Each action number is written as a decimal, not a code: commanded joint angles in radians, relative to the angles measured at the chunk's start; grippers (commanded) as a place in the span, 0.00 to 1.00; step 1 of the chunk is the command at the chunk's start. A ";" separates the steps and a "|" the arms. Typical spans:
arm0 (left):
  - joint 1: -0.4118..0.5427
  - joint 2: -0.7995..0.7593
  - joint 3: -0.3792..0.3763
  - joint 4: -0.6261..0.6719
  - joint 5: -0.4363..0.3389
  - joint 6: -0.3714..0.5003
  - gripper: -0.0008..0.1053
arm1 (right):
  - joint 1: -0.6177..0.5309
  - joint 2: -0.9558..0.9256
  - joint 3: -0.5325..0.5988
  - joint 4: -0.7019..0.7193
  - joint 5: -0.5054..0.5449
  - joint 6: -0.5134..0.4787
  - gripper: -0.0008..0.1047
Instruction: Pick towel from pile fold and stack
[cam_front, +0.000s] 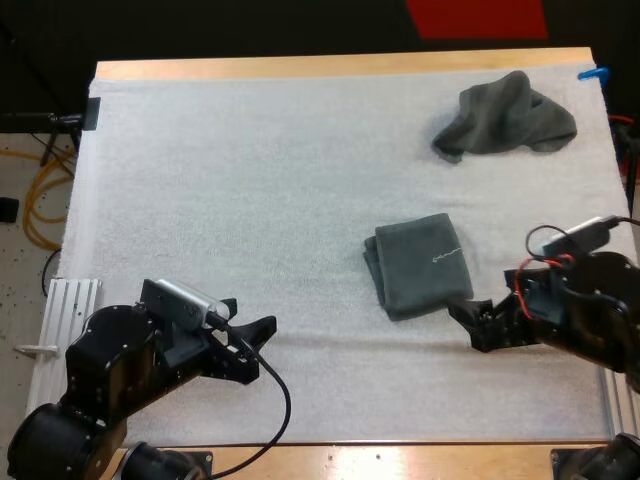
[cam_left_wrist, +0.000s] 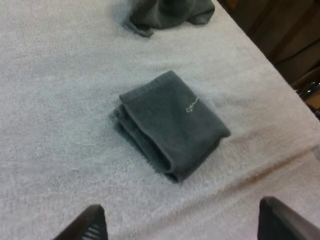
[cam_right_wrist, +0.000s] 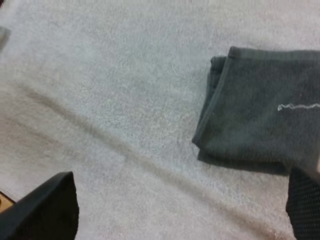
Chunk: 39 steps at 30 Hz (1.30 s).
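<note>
While left claw (cam_front: 248, 314) and right claw (cam_front: 468, 328) gape, crumpled towel (cam_front: 505, 115) lies beyond folded towel (cam_front: 420, 265).

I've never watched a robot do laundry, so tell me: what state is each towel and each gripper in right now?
Folded towel: folded, lying flat on the white mat.
Crumpled towel: bunched up, unfolded, near the mat's far right corner.
Left gripper: open, holding nothing, apart from both towels.
Right gripper: open, raised well above the table.

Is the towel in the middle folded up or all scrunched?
Folded. The middle towel lies flat as a neat rectangle, with layered edges showing; the far towel is crumpled.
</note>
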 joint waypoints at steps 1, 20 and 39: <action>0.002 -0.001 -0.004 -0.007 -0.023 -0.025 0.58 | 0.000 -0.014 -0.007 0.000 0.005 -0.010 0.78; -0.048 0.570 0.010 -0.458 0.046 -0.307 0.65 | 0.000 -0.014 -0.007 -0.017 0.029 -0.012 0.78; -0.185 1.124 -0.020 -0.792 0.120 -0.625 0.66 | 0.000 -0.014 -0.007 -0.017 0.029 -0.042 0.78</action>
